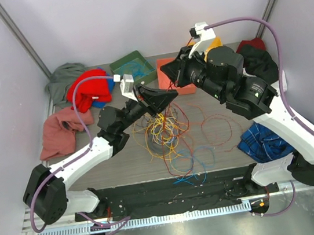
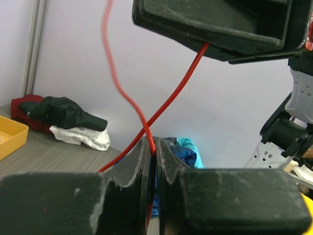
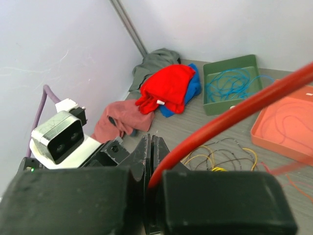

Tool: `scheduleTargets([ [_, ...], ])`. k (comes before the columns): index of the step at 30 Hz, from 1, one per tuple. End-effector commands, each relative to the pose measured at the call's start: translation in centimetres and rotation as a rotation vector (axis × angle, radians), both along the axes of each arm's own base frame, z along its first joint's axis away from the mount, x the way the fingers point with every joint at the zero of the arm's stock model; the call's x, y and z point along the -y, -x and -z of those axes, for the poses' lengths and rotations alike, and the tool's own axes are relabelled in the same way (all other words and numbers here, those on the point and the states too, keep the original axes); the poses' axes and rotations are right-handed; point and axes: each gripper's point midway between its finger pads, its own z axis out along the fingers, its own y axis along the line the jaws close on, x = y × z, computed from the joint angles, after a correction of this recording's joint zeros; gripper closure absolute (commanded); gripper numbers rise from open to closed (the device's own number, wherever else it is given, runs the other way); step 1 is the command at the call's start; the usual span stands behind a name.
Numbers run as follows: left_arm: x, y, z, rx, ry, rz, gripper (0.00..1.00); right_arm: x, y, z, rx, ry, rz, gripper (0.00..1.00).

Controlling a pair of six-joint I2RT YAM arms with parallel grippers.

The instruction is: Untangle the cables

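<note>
Green tray point(image 3: 230, 62) at the far edge, left of centre, is holding a coiled blue cable.

Left gripper point(image 2: 152, 147) is hovering over the middle of the table. Its jaws are pressed together and pinching the red cable point(image 2: 178, 88) right at the tips.

Below it the cables point(image 1: 165, 131) are lying in a loose knot mid-table, with yellow, orange, red and blue loops trailing toward the near edge.

Orange tray point(image 1: 187, 88) at the far edge is partly hidden by the right gripper point(image 3: 150, 142). That gripper is sitting just beside the left one, with its jaws likewise closed on the same red strand, which is running fairly straight between the two.

Handling judgement: the wires are looking light, thin and limp. They are probably slipping through the pads under a hard pull and snagging wherever strands cross. The best hold seems to be a free length clear of crossings, drawn out slowly.
</note>
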Motion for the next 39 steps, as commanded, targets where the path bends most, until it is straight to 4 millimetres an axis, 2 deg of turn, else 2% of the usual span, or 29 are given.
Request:
scheduleTargets([
  [1,-0.3,0.3,-1.4,0.053,0.046,0.007,0.85,-1.1,1.5,-2.5,0.004,-0.094,-0.089,0.99],
  [2,-0.2,0.1,-1.2,0.049,0.045,0.007,0.81,-1.3,1.7,-2.6,0.001,-0.102,-0.106,0.99],
  [4,-0.1,0.0,-1.2,0.046,0.049,0.009,0.78,-1.7,2.0,-2.6,-0.014,-0.118,-0.125,0.99],
  [7,0.1,-0.2,-1.0,0.038,0.054,0.011,0.78,-2.3,2.5,-2.6,-0.034,-0.134,-0.163,0.99],
  [12,0.0,-0.7,-0.8,0.032,0.054,-0.015,1.0,-2.4,3.4,-2.7,-0.049,-0.158,-0.202,0.99],
  [17,-0.2,-1.1,-0.7,0.021,0.044,-0.043,1.0,-1.6,4.2,-2.1,-0.054,-0.155,-0.203,0.99],
  [18,-0.3,-1.3,-0.8,0.023,0.039,-0.053,1.0,-1.4,4.2,-2.0,-0.052,-0.153,-0.197,0.95],
  [19,-0.3,-1.5,-0.5,0.01,0.026,-0.063,1.0,-0.8,4.4,-2.1,-0.046,-0.156,-0.187,0.85],
  [20,-0.5,-1.8,-0.6,0.005,0.027,-0.076,1.0,-0.6,4.4,-2.0,-0.043,-0.156,-0.179,0.66],
  [21,-0.9,-2.0,-0.9,0.004,0.031,-0.089,1.0,-0.3,4.6,-1.9,-0.045,-0.152,-0.176,0.56],
  [23,-1.3,-2.7,-0.8,-0.019,0.022,-0.114,1.0,0.9,4.7,-1.5,-0.05,-0.147,-0.14,0.39],
  [25,-2.2,-3.6,-1.4,-0.032,0.024,-0.15,1.0,1.8,4.5,0.3,-0.077,-0.113,-0.093,0.34],
  [26,-2.4,-4.0,-1.1,-0.056,0.006,-0.164,1.0,2.8,5.0,0.3,-0.067,-0.119,-0.082,0.21],
  [28,-3.2,-4.8,-1.7,-0.063,0.003,-0.193,1.0,3.7,4.9,1.9,-0.08,-0.094,-0.043,0.18],
  [29,-3.3,-5.1,-1.5,-0.075,-0.007,-0.2,1.0,4.5,5.1,1.9,-0.071,-0.097,-0.023,0.18],
  [31,-3.8,-5.5,-2.0,-0.07,0.0,-0.211,1.0,5.0,5.2,2.8,-0.075,-0.083,-0.013,0.18],
  [36,-3.4,-4.6,-3.3,-0.021,0.03,-0.158,1.0,5.2,4.9,2.6,-0.061,-0.073,0.004,0.22],
  [37,-3.3,-4.0,-3.4,-0.004,0.034,-0.131,1.0,5.4,4.8,2.0,-0.049,-0.08,0.013,0.31],
  [39,-3.5,-2.9,-3.8,0.042,0.06,-0.099,1.0,5.7,4.3,1.5,-0.035,-0.078,0.045,0.42],
])
